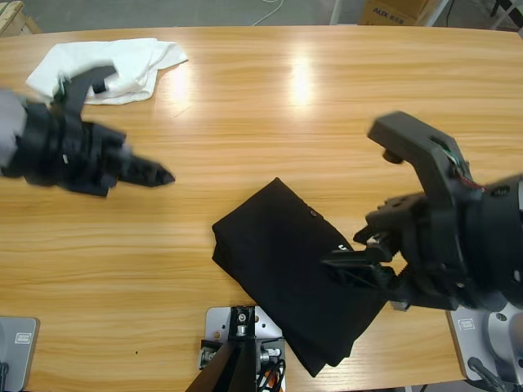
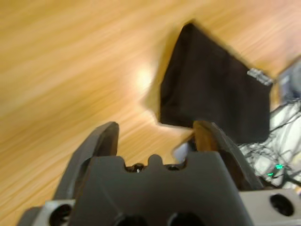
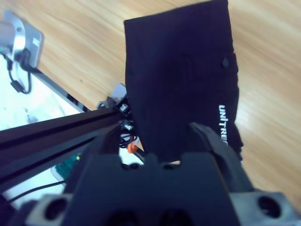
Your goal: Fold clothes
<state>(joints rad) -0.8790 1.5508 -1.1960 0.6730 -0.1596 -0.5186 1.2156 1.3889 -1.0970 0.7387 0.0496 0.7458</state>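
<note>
Lying folded near the table's [image 1: 270, 82] front edge, the black T-shirt [image 1: 290, 269] is seen as a long packet, w/ its long axis slanting from upper left to lower right. The right gripper [image 1: 355, 265] is much nearer: it hangs right over the shirt's right end, jaws spread, nothing pinched. The left gripper [image 1: 151, 173] is well apart to the left, pointed at the shirt, jaws spread in the wrist view, empty. A white garment [image 1: 110, 67] is left at the far left.

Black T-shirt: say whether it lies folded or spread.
Folded. The black T-shirt lies as a compact rectangle with layered edges, no sleeves showing, near the table's front edge.
</note>
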